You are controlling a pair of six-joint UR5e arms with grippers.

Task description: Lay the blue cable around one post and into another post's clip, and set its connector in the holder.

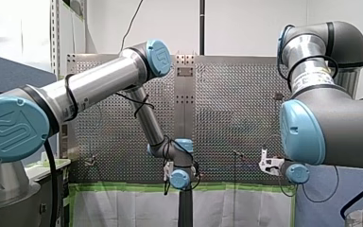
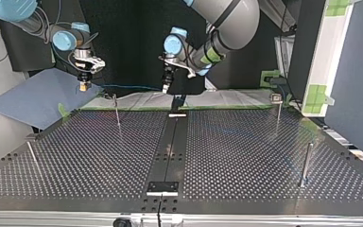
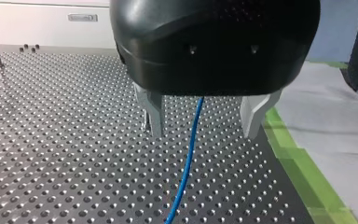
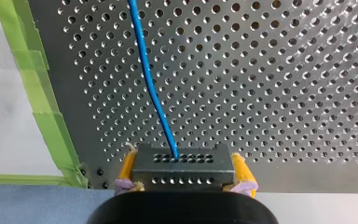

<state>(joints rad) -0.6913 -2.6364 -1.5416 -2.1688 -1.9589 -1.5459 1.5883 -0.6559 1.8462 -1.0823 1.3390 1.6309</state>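
My right tool (image 4: 183, 163) was clamped on the black connector (image 4: 182, 173), its yellow pads (image 4: 127, 165) on either side, near a green-taped corner of the perforated tabletop (image 4: 270, 93). The blue cable (image 4: 151, 93) ran from the connector to my left tool (image 3: 203, 131), whose metal fingers (image 3: 153, 112) stood apart, the cable passing between them, touching neither

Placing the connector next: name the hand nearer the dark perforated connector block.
Right. My right hand grips the dark perforated connector block; my left hand, open, straddles the thin blue cable farther along.
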